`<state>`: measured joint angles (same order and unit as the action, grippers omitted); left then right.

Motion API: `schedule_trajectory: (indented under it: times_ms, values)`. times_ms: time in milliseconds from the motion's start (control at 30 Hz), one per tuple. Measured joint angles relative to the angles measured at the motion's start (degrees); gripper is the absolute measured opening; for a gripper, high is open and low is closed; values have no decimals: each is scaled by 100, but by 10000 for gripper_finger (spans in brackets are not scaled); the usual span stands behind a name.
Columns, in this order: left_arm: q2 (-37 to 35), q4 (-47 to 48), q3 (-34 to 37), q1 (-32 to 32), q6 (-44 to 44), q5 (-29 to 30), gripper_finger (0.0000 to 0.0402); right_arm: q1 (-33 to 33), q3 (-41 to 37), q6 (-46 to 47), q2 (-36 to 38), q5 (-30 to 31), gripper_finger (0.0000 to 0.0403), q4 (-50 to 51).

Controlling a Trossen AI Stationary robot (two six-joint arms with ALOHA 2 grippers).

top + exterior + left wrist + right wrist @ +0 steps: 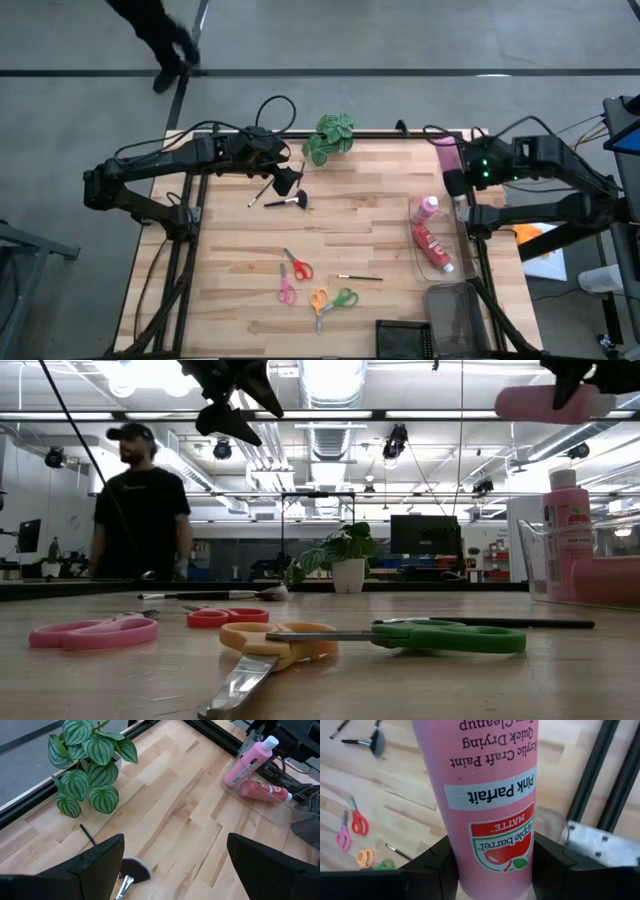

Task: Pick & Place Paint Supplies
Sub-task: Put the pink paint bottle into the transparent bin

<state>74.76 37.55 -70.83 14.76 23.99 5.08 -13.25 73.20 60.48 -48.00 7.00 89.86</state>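
Right claw (490, 865) clamped on my pink matte-paint squeeze bottle (487, 795), upper right of frame above clear plastic tray (425, 262); carrying step, next I lower it in. Left claw (172, 862) gapes over fan-tipped brush (131, 871).

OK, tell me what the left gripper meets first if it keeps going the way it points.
Probably the bare table top: the fan brush lies nearly below the left gripper, whose jaws stand open, apparently aimed at a slant past it. Depth is unclear, so it might touch the brush instead.
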Motion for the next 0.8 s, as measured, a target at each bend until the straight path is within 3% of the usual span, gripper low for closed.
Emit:
schedule_trajectory:
  times_ms: [400, 800]
  values:
    - [0, 2, 0, 0, 0, 0, 356, 535, -1466, 1587, 415, -865, 176, 12]
    - [0, 2, 0, -2, 0, 2, 356, 1279, -2633, 2526, 412, -2377, 176, 11]
